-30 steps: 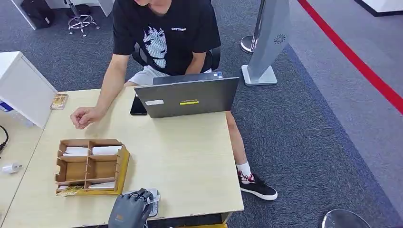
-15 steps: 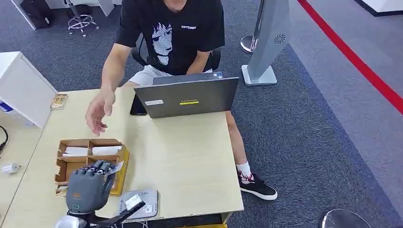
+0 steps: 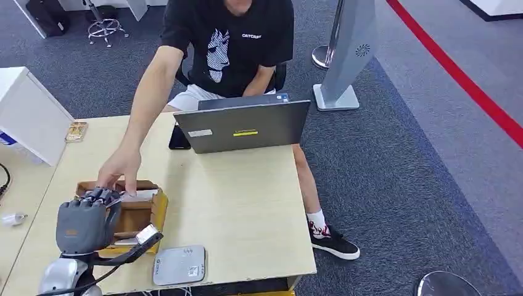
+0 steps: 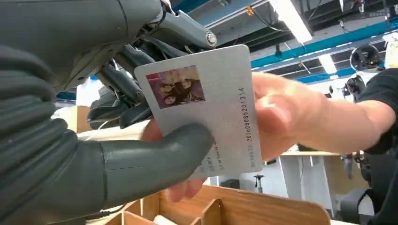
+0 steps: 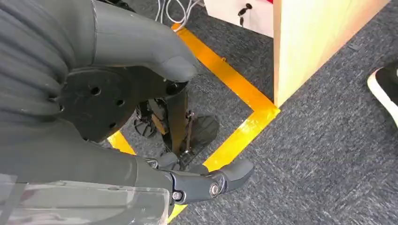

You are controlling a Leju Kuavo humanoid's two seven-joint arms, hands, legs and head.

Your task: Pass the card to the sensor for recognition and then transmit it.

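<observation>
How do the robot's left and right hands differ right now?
The left robot hand is raised over the wooden organizer on the table and grips the card; the right robot hand hangs low over the carpet and holds nothing. A person's hand meets the left robot hand at the card; nobody is near the right robot hand. Both are dark grey with ribbed wrist covers.

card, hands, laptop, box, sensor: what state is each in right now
card: pinched by left hand, person's hand also on it
right hand: hanging by the floor, holding nothing
laptop: lid up
box: open-topped, white cards inside
sensor: bare on the table edge
</observation>
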